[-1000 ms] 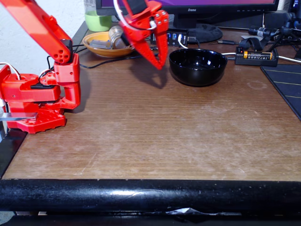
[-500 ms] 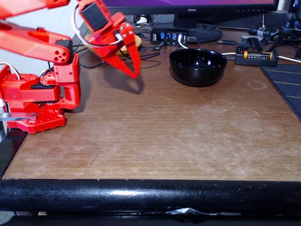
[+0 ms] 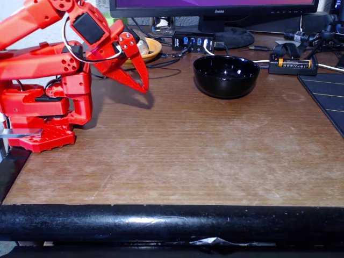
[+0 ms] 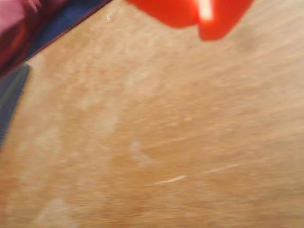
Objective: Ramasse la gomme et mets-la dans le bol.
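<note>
While jaws (image 3: pixel 143 86) hang closed, bol (image 3: pixel 226 77) sits empty.

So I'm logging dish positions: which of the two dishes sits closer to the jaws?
The shallow orange dish, just behind the gripper in the fixed view; the black bowl sits farther right.
</note>
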Available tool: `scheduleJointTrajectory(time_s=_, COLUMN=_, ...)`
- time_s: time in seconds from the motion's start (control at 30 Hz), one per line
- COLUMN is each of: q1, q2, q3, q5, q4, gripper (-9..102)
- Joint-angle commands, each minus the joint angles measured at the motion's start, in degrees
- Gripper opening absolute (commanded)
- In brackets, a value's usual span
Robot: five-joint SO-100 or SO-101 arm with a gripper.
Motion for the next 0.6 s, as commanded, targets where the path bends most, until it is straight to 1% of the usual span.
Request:
scheduleJointTrajectory(time_s=0.0, q1=-0.88, q2=0.53, q3=-0.18, q5=-0.62, q4=1.23, gripper=-6)
scheduleJointTrajectory(time_s=0.23, q1=-1.76, q2=0.53, q3=1.32, q5=-1.41, q4=0.00, gripper=-6)
scheduleJointTrajectory(time_s=0.3, q1=-1.76, q2=0.53, q3=4.66, q5=-2.11, q4=-2.37, gripper=-6)
scheduleJointTrajectory(time_s=0.5, q1=-1.85, q2=0.53, q3=17.75, q5=1.49, q4=-9.93, gripper=-6)
scheduleJointTrajectory(time_s=0.57, q1=-2.20, q2=0.53, q3=19.42, q5=3.08, q4=-8.79, gripper=-6)
